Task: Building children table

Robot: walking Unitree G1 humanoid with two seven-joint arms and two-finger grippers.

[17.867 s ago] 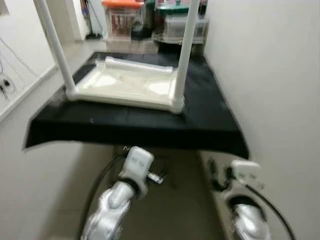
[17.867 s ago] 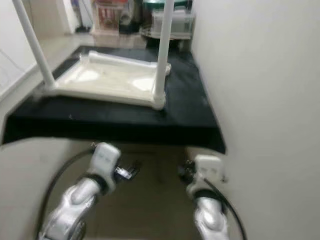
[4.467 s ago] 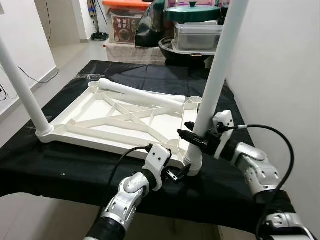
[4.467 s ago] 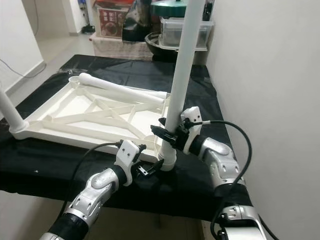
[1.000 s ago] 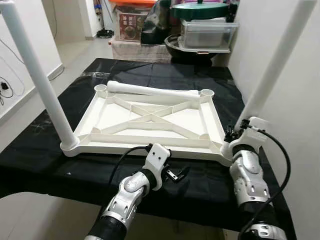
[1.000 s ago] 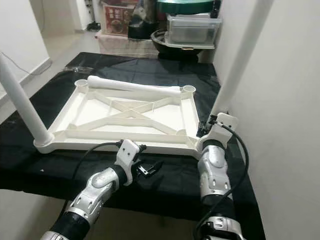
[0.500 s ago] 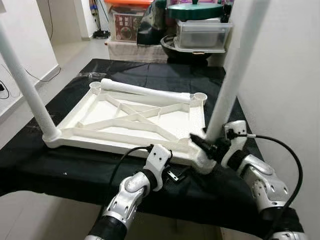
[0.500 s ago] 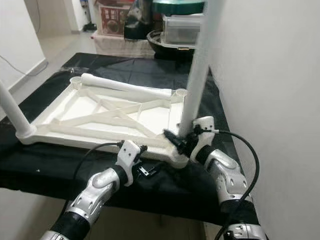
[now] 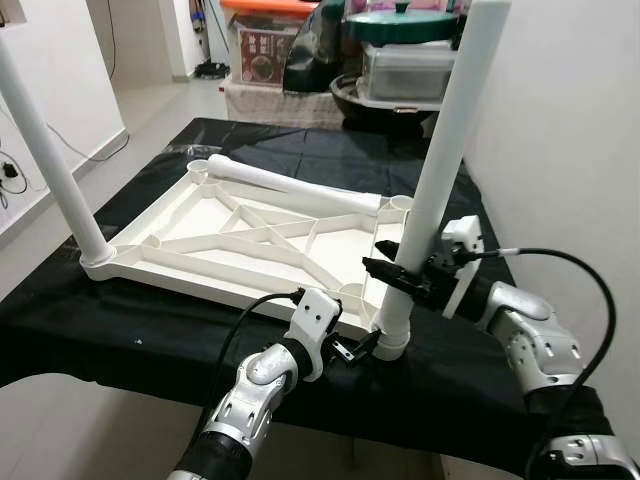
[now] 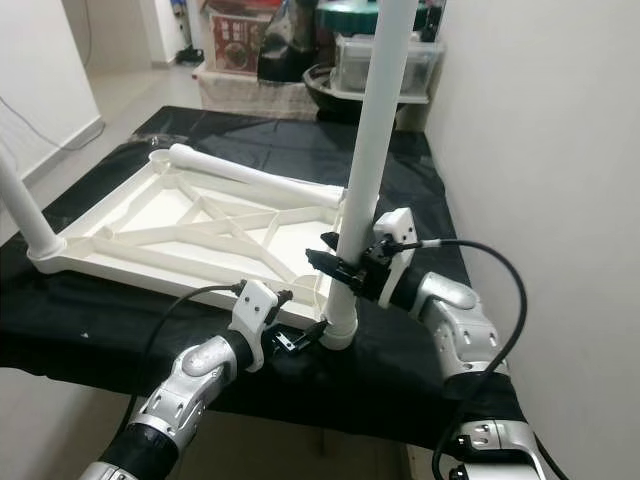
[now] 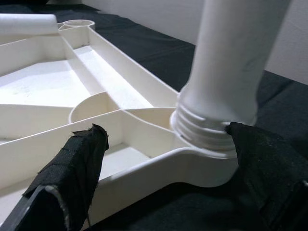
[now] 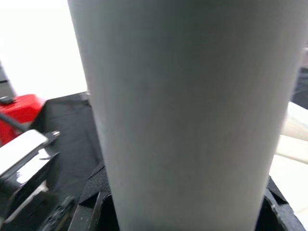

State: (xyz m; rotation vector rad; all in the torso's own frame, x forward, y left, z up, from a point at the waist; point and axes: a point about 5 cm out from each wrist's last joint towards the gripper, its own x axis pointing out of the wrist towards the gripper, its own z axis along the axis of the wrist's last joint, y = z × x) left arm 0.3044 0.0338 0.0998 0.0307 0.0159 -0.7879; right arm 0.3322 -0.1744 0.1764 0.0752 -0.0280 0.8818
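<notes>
A white children's tabletop (image 9: pixel 250 245) lies upside down on a black-covered table (image 9: pixel 140 340). One white leg (image 9: pixel 440 160) stands upright in the near right corner socket, its threads showing at the base (image 11: pixel 204 130). My right gripper (image 9: pixel 398 280) is shut on this leg a little above the socket, and the leg (image 12: pixel 187 106) looms large between its fingers (image 12: pixel 96 192). My left gripper (image 9: pixel 358 346) is open, low at the same corner, with its fingers (image 11: pixel 72 163) on either side of the socket. A second leg (image 9: pixel 50 150) stands at the near left corner. A loose leg (image 9: pixel 290 185) lies across the far side.
A white wall (image 9: pixel 570 150) runs close along the table's right side. Behind the table stand a clear bin (image 9: pixel 410 70), a pot with a green lid (image 9: pixel 400 22) and an orange-lidded box (image 9: pixel 265 40). The black table's front edge is just below my arms.
The view has shifted. My right gripper now sits higher up the near right leg, which stands more upright than a second ago. My left gripper has stayed low by the socket.
</notes>
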